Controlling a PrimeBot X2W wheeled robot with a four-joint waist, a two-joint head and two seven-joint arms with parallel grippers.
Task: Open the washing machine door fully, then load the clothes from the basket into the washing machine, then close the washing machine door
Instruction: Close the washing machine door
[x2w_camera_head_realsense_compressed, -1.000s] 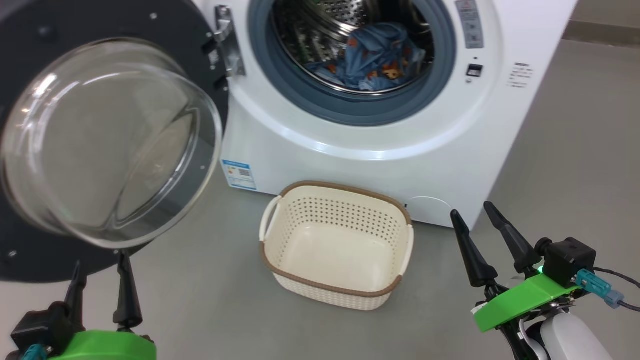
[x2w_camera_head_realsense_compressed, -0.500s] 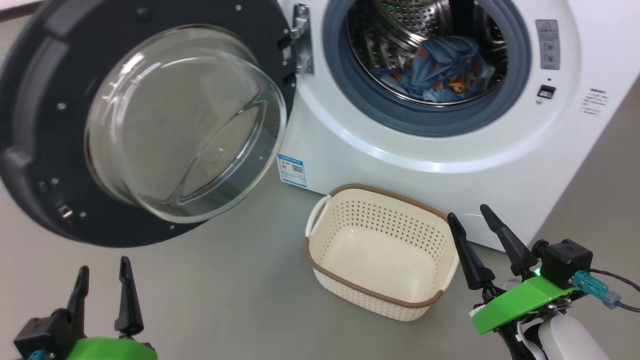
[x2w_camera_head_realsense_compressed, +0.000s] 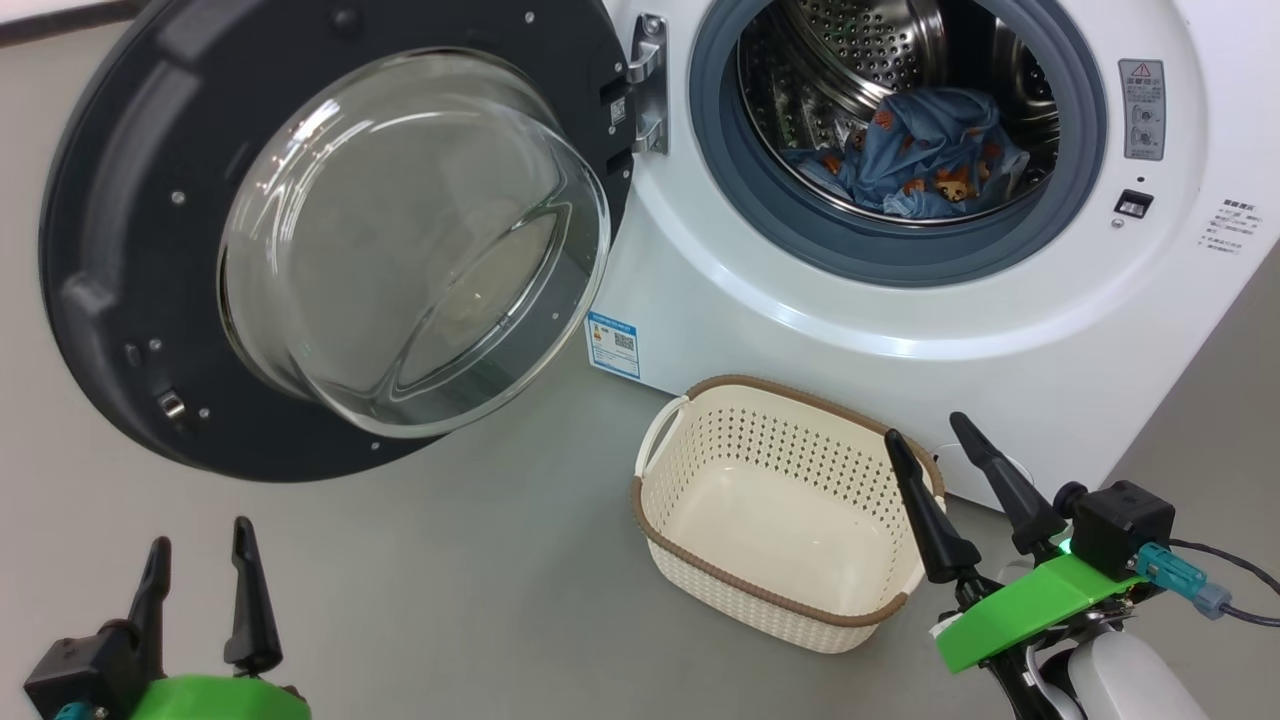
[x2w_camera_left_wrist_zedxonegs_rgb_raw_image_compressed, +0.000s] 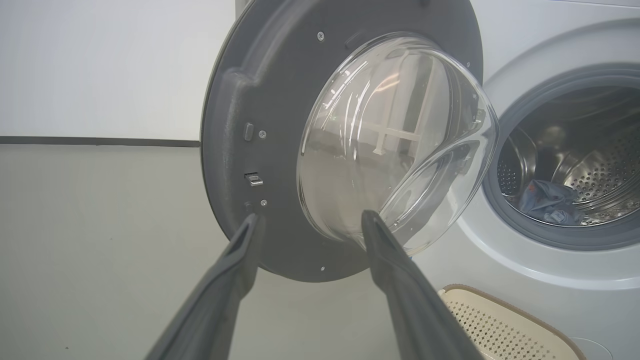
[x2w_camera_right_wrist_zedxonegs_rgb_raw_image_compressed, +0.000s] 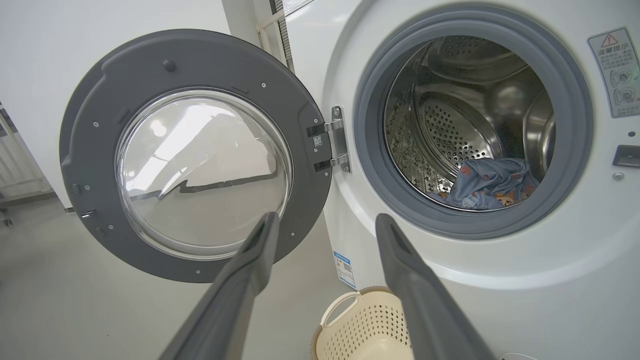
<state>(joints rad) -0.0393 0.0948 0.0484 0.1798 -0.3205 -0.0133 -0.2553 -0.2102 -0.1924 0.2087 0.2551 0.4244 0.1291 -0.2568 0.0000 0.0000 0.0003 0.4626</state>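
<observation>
Evidently the loading step is finished and the closing step is in hand. The basket (x2w_camera_head_realsense_compressed: 790, 620) sits on the floor just in front of the washing machine (x2w_camera_head_realsense_compressed: 900, 330), below its opening, and its inside looks bare. The clothes (x2w_camera_head_realsense_compressed: 920, 155), blue fabric with orange prints, lie low inside the machine's steel drum (x2w_camera_head_realsense_compressed: 860, 40), apparently behind the grey gasket (x2w_camera_head_realsense_compressed: 720, 190) and not draped over it. The washing machine door (x2w_camera_head_realsense_compressed: 110, 250) hangs from the hinge (x2w_camera_head_realsense_compressed: 648, 85) at the side of the machine's opening, swung wide out from the front panel with its glass bowl (x2w_camera_head_realsense_compressed: 420, 240) facing the robot. The left gripper (x2w_camera_head_realsense_compressed: 200, 535) is well out from the machine, below the door's lower rim and not touching it, with its fingers spread wide and holding nothing. The right gripper (x2w_camera_head_realsense_compressed: 922, 427) is near the machine's front, at the basket's far rim, equally wide and empty. Judgement: the left arm is the better placed. The next move calls for getting a finger onto the door's free edge, the side away from the hinge, and sweeping the door round towards the machine's opening until the latch catches. Risk: the bowl bulges, so pushing on the glass could slip. The dark rim is the safer contact.
</observation>
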